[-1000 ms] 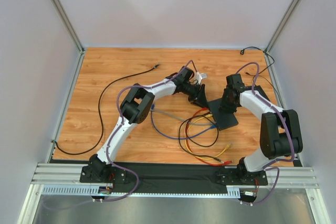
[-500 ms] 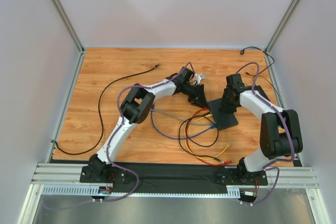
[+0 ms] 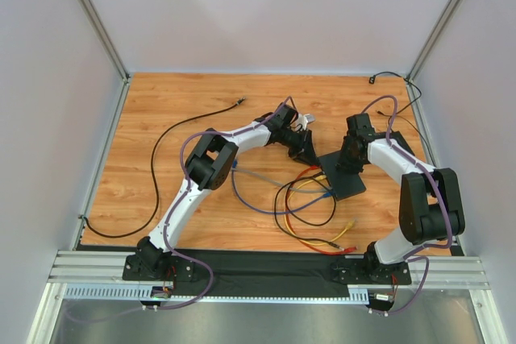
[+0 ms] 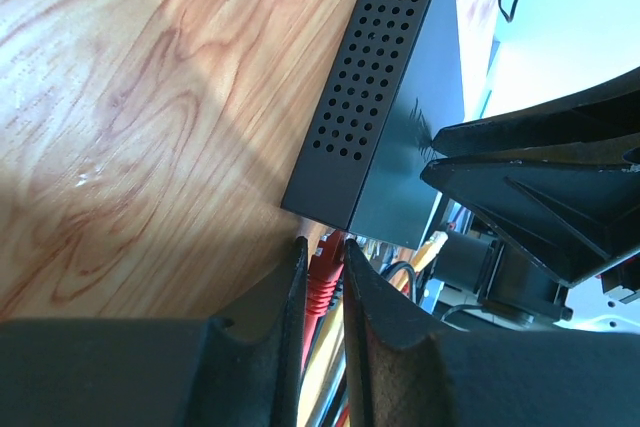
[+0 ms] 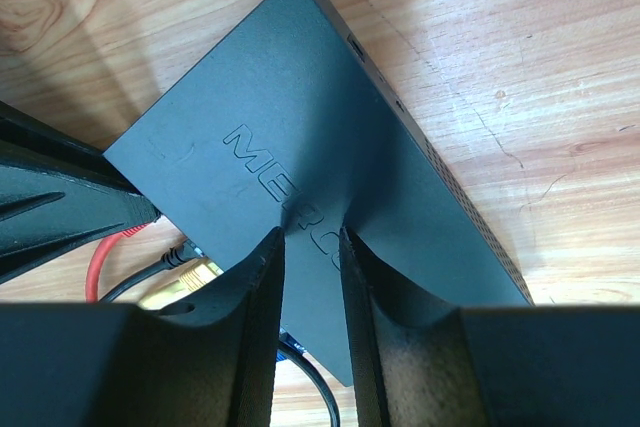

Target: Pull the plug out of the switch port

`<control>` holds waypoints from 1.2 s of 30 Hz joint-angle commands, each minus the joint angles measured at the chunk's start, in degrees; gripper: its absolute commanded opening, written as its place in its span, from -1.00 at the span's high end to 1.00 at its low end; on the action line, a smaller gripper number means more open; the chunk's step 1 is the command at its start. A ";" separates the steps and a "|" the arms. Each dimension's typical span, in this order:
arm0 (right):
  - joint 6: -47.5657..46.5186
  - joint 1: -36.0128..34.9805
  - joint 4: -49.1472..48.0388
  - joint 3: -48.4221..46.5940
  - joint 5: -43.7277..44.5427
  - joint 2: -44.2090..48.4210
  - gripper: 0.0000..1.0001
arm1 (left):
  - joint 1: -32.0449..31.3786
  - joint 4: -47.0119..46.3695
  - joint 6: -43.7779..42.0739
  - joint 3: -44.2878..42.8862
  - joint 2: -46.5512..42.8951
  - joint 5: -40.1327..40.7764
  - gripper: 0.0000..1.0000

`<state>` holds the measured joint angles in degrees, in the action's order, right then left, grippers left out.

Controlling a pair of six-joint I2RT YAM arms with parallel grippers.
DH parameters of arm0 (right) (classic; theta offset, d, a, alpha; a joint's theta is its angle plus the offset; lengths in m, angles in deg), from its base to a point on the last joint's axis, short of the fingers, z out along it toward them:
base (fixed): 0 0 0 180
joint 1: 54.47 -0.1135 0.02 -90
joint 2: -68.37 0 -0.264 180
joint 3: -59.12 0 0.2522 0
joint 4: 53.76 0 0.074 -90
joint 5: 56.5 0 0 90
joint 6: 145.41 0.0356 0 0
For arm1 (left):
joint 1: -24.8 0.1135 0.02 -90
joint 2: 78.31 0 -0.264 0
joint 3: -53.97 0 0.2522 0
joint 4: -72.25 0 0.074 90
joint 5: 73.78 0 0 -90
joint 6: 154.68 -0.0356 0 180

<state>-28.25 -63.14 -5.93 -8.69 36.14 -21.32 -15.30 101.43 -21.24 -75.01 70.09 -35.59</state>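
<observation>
Left gripper [image 4: 322, 249]: jaws narrow, clamped on the red plug [image 4: 320, 285], which fills the gap between them. The plug sits at the left edge of the black switch [image 4: 400, 147], right of table [image 3: 185, 94] centre; the port itself is hidden. Right gripper [image 5: 310, 239]: jaws slightly apart, tips resting on the switch's top face, gripping nothing.

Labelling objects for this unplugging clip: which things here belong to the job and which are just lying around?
In the job: switch, red plug, left gripper around it, right gripper resting on the switch.
Lying about: long black cord, tangle of other cables.
</observation>
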 commanded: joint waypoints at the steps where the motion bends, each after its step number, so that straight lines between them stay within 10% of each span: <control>1: -0.61 0.05 2.32 1.75 4.48 -2.77 0.38 | -0.25 3.48 0.77 -0.89 2.25 3.65 0.90; 36: -0.53 0.05 2.94 1.39 6.16 -3.83 0.38 | 5.37 -6.63 -5.12 19.50 -12.42 5.14 1.00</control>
<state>-27.83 -63.47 -5.32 -9.36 37.06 -22.02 -11.80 92.56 -22.92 -58.60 61.83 -35.07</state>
